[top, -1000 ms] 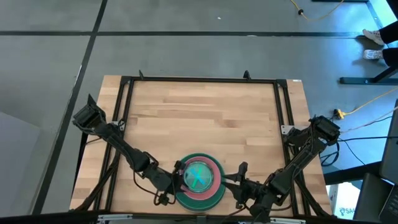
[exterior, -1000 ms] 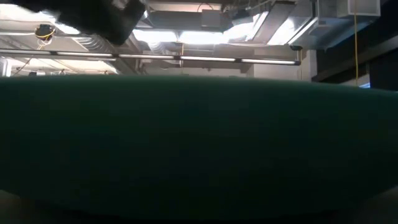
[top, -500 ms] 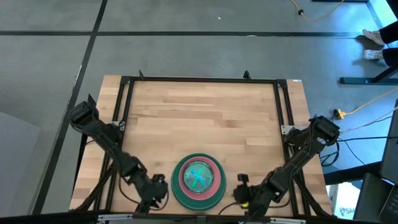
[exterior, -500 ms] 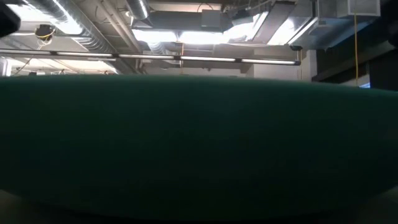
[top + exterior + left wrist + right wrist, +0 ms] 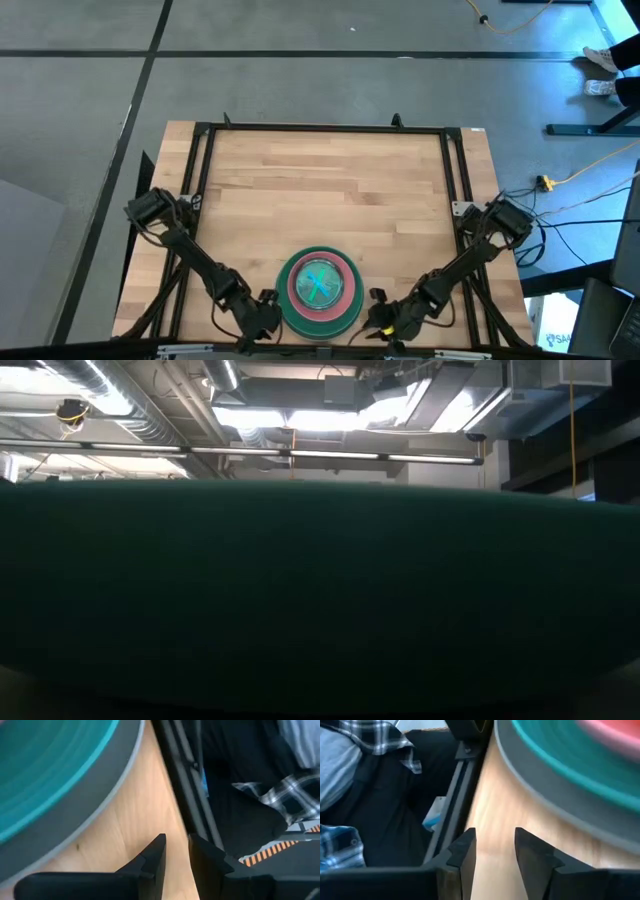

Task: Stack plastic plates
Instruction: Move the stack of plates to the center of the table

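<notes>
Plastic plates (image 5: 319, 291) sit in one pile at worktop (image 5: 330, 190) near-edge centre. Left gripper (image 5: 262, 312) & right gripper (image 5: 382, 316) flank it, jaws slightly open, empty. Stacking looks done; next prob. grasp pile from both sides.

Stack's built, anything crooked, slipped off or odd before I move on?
Nothing stands out. The plates sit nested in one tidy stack at the table's near edge. The left gripper and right gripper flank it, holding nothing.
</notes>
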Robot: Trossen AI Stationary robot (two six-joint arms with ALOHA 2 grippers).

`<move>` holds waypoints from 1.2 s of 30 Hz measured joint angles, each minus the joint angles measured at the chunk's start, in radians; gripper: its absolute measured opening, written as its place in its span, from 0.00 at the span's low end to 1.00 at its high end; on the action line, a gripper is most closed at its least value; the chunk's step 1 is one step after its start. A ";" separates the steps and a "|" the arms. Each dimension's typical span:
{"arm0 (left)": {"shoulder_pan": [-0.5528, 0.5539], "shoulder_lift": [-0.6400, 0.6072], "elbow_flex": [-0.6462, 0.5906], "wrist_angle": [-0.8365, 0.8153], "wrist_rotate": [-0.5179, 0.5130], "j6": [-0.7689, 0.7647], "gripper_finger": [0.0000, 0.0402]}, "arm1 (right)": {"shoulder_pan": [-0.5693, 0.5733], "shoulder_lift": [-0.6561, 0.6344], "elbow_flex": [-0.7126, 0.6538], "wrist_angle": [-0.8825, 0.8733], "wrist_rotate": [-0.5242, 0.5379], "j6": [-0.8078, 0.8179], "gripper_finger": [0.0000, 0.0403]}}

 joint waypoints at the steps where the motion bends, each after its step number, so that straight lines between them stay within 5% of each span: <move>1: 0.003 0.008 0.000 0.005 0.000 0.000 0.19 | -0.011 0.010 0.000 0.013 -0.008 -0.016 0.32; 19: 0.076 0.015 0.001 -0.035 -0.099 0.094 0.18 | -0.097 0.028 0.000 -0.002 0.066 -0.088 0.32; 29: 0.114 0.014 0.002 -0.122 -0.401 0.176 0.18 | -0.189 0.028 0.000 -0.043 0.126 -0.134 0.32; 36: 0.152 0.013 0.003 -0.199 -0.478 0.184 0.18 | -0.270 0.023 0.002 -0.111 0.120 -0.145 0.32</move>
